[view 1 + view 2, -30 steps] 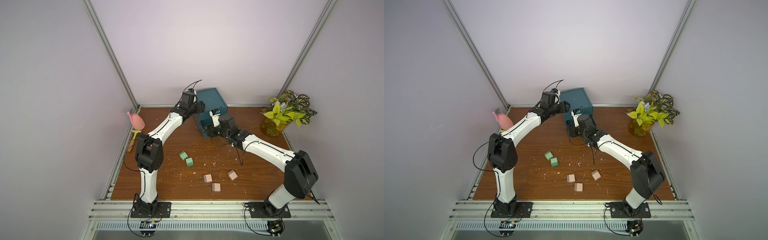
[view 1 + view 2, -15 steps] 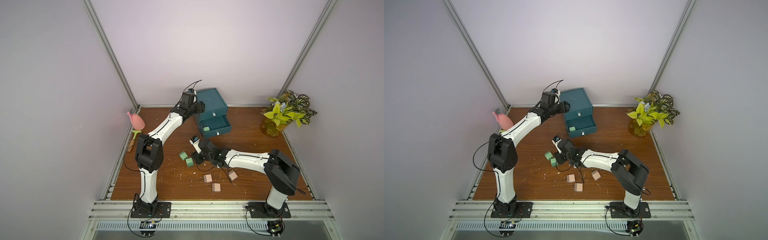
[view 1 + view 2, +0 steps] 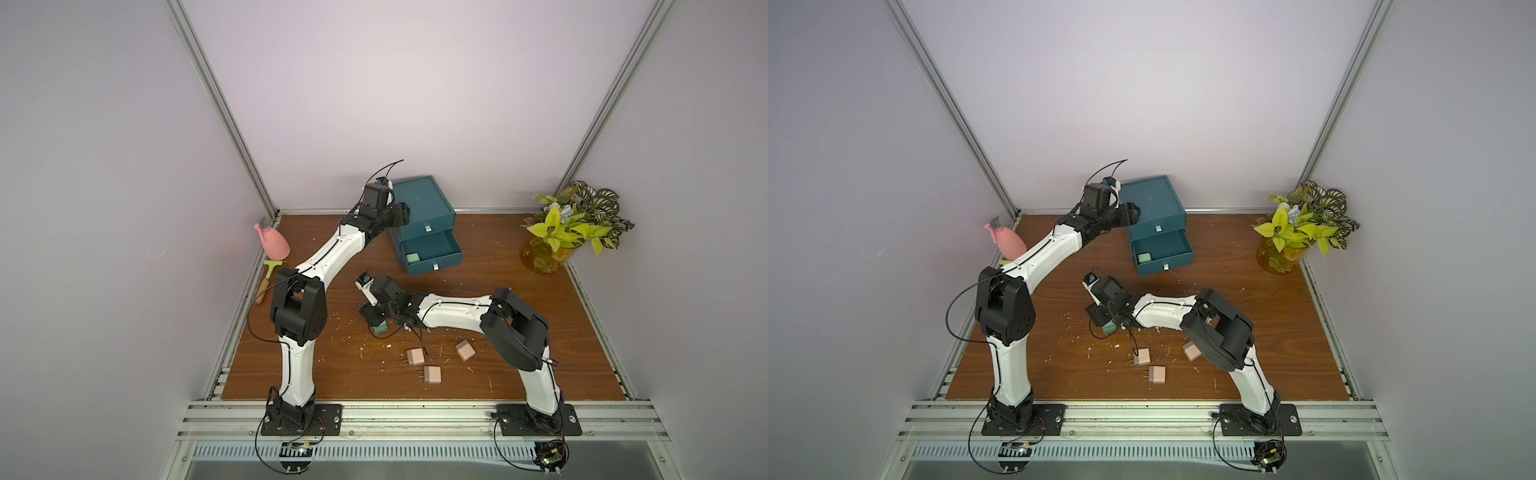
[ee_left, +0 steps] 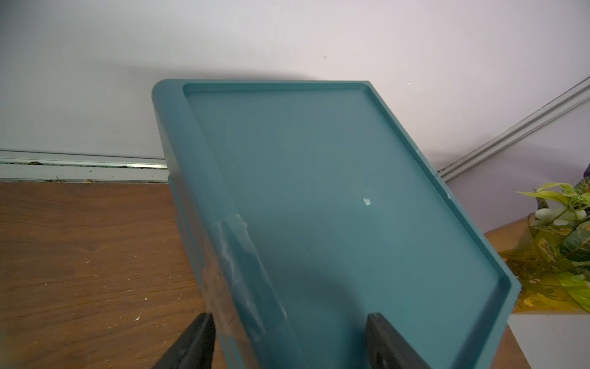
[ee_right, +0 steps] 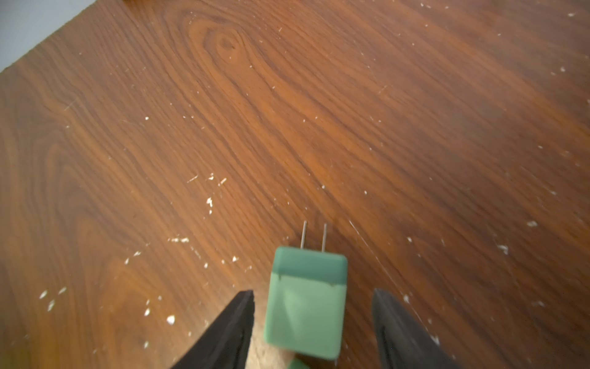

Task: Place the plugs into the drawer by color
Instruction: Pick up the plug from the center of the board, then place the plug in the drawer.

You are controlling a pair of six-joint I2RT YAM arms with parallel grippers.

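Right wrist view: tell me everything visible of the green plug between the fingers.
The green plug is a small rounded cube of matte plastic, pale green with a darker band at the end bearing two thin metal prongs. It lies flat on the wooden table, prongs pointing away from the right gripper, whose black fingers stand either side with a gap each way, not touching it. A second green plug peeks in at the bottom edge of the view; whether they touch cannot be told.

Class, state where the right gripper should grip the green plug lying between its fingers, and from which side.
Grip the green plug by its body's two flat side faces, coming from the end opposite the prongs. They point away from the right gripper, whose open fingers flank those parallel faces.
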